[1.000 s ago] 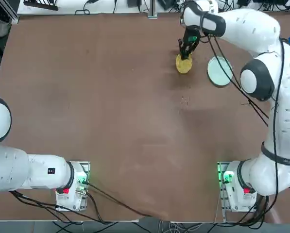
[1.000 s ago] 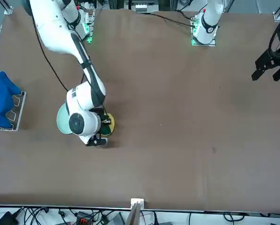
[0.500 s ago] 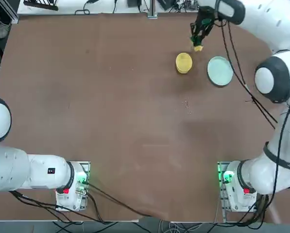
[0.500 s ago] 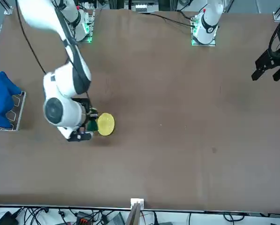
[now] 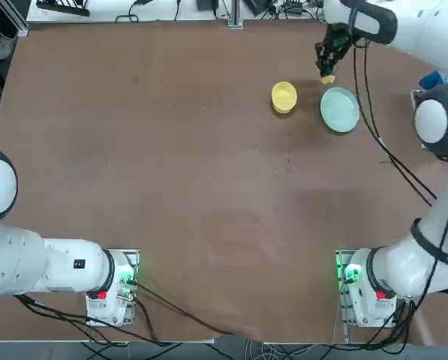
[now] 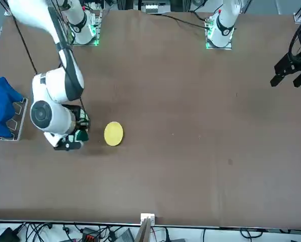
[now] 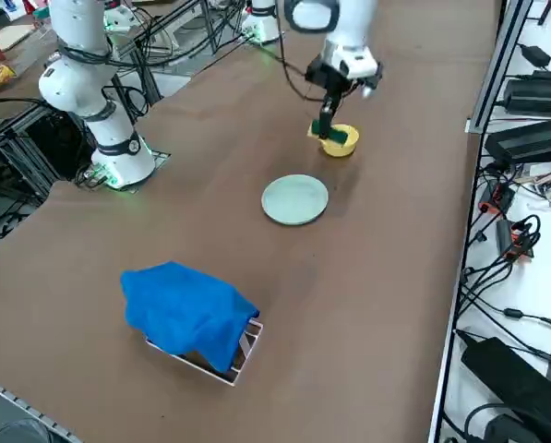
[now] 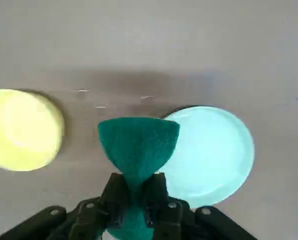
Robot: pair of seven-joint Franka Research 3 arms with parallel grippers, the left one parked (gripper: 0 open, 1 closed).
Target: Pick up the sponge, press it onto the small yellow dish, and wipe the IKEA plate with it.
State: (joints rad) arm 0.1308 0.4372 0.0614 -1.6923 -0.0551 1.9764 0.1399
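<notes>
In the front view the arm's wrist and gripper cover most of the pale plate. The sponge (image 6: 81, 135) shows there only as a green sliver beside the gripper. In the wrist view the sponge (image 8: 138, 145) hides the plate's (image 8: 213, 155) near edge, and the yellow dish (image 8: 21, 129) runs off the picture's side.

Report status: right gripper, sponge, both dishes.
Right gripper shut on sponge, raised off the table between small yellow dish and IKEA plate. Both dishes bare on the table. Nothing in the way.
</notes>
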